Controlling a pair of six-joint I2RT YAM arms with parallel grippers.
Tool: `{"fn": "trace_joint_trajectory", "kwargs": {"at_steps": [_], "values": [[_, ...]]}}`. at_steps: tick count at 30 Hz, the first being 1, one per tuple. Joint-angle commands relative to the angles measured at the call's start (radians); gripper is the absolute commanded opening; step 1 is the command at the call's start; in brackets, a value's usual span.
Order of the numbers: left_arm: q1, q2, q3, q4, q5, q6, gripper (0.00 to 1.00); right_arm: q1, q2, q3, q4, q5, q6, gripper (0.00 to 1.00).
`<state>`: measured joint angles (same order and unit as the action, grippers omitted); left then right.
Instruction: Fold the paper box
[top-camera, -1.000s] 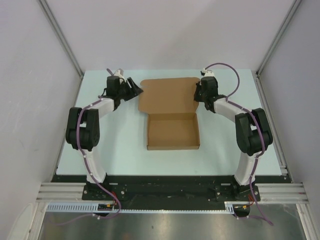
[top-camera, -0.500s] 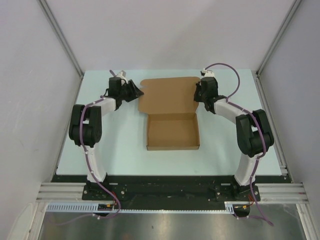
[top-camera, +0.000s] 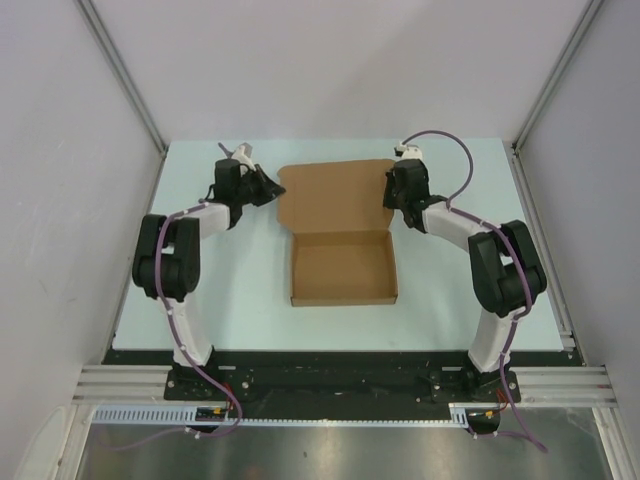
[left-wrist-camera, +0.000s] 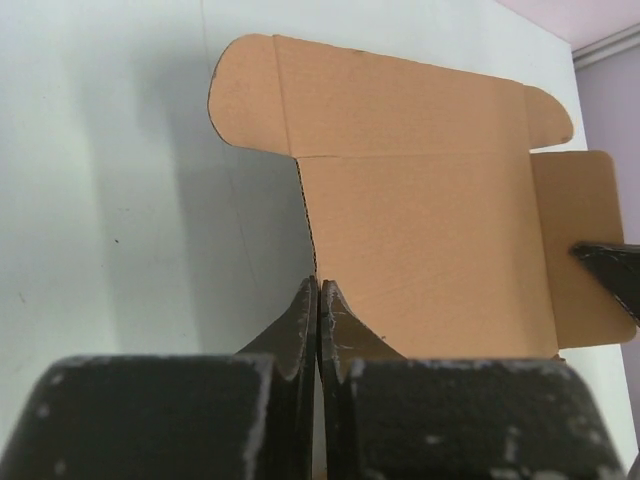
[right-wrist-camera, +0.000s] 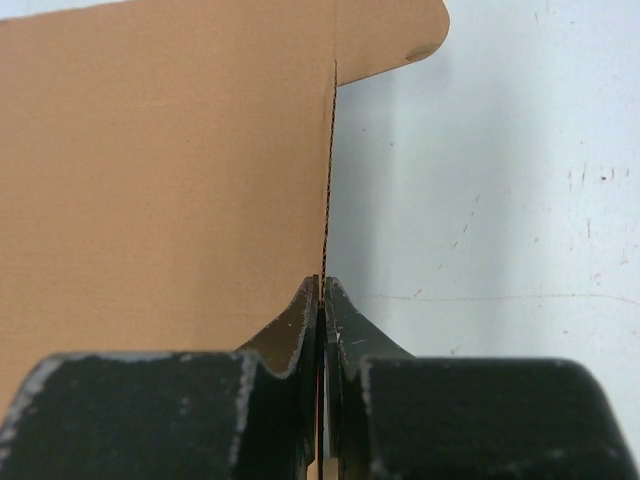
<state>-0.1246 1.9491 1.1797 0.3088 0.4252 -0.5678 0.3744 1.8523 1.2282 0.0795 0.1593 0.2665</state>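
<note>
I see the paper box (top-camera: 342, 270) lying in the middle of the pale table (top-camera: 250, 280), about halfway between my two arms. The part of it close to the arm bases is shaped like a low tray, with short brown walls standing up around its floor. Its lid (top-camera: 335, 195) is open and stretches away from the tray toward the far side of the table. It has rounded tabs at its far corners. My left gripper (top-camera: 270, 185) is at the left edge of the lid. In the left wrist view the left gripper (left-wrist-camera: 318, 285) has its two dark fingers pressed tight together. The thin left edge of the paper box (left-wrist-camera: 420, 220) runs straight down into the line where they meet, so it looks pinched on the cardboard there. The table (left-wrist-camera: 110, 200) shows bare and pale beside it. My right gripper (top-camera: 392, 195) is at the right edge of the lid, across from the left one. In the right wrist view the right gripper (right-wrist-camera: 321, 285) also has its fingers squeezed together. A thin edge of the paper box (right-wrist-camera: 160, 180) goes in between them, so it is clamped on the cardboard. The brown sheet fills the left of that view and the table (right-wrist-camera: 500, 200) fills the right. Both arms are bent at the elbow and reach inward toward the box.
</note>
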Motion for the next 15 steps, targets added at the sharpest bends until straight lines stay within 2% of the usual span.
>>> {"fn": "trace_joint_trajectory", "kwargs": {"at_steps": [1,8,11,15], "values": [[-0.039,-0.122,-0.067,0.079,0.02,0.048,0.0,0.034,-0.073,-0.019,0.037,0.092,-0.016,0.0],[-0.13,-0.275,-0.23,0.179,-0.086,0.152,0.04,0.096,-0.134,-0.116,0.095,0.249,-0.032,0.0],[-0.191,-0.329,-0.27,0.211,-0.163,0.218,0.04,0.122,-0.166,-0.176,0.138,0.298,-0.033,0.0],[-0.262,-0.357,-0.267,0.191,-0.264,0.299,0.04,0.144,-0.168,-0.187,0.112,0.345,-0.032,0.0]]}}
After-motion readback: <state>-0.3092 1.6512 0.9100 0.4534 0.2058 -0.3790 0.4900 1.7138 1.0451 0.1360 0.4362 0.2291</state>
